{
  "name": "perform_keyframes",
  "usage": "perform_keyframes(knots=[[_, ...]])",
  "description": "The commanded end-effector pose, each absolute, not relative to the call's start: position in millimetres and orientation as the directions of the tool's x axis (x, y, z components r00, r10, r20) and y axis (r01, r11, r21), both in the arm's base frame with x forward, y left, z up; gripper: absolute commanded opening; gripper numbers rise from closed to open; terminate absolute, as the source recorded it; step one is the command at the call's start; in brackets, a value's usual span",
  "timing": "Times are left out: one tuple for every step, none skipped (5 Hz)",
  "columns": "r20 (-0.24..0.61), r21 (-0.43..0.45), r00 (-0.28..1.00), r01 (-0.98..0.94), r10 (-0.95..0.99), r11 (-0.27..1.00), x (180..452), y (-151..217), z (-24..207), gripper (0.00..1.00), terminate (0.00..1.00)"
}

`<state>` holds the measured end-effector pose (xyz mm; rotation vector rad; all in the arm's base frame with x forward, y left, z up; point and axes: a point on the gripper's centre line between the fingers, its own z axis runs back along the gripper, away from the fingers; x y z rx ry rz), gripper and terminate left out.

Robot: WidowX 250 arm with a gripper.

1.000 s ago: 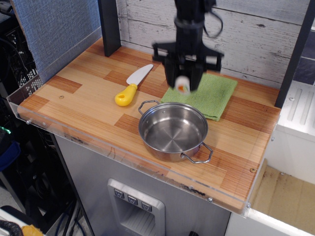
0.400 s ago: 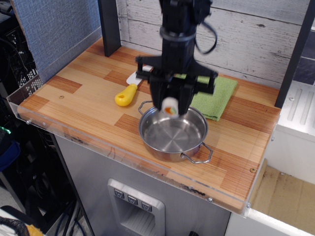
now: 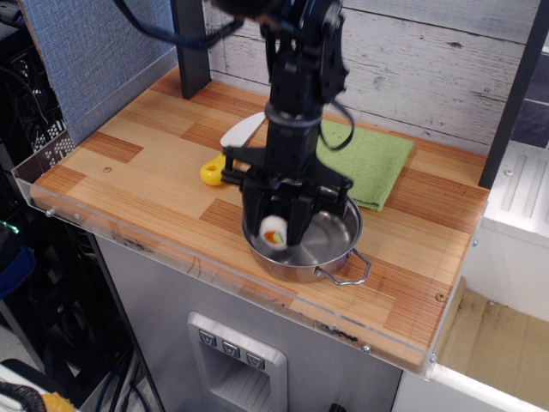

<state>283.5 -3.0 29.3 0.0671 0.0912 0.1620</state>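
One pincer (image 3: 275, 228), clamped on a little white roll (image 3: 274, 233) with an orange-green centre. The steel pot (image 3: 340, 256) sits right underneath it. A yellow-handled knife (image 3: 214, 170) is just off to its left, and a green cloth (image 3: 377, 163) lies behind it on the right.

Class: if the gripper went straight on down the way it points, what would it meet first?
Probably the inside of the steel pot, near its left wall. The gripper, shut on a small white roll, hangs over it. One view leaves depth unsure.
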Motion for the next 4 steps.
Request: perform_keyframes(knots=[[0.066,0.053,0.989,-0.135,0.132,0.989,302,-8,84,1.0,0.0],[0.191,0.036,0.97,-0.159,0.15,0.987,305,3,134,1.0,0.0],[0.215,0.023,0.964,-0.168,0.159,0.986,309,15,153,1.0,0.0],[0.178,0.012,0.971,-0.166,0.161,0.986,312,18,149,1.0,0.0]])
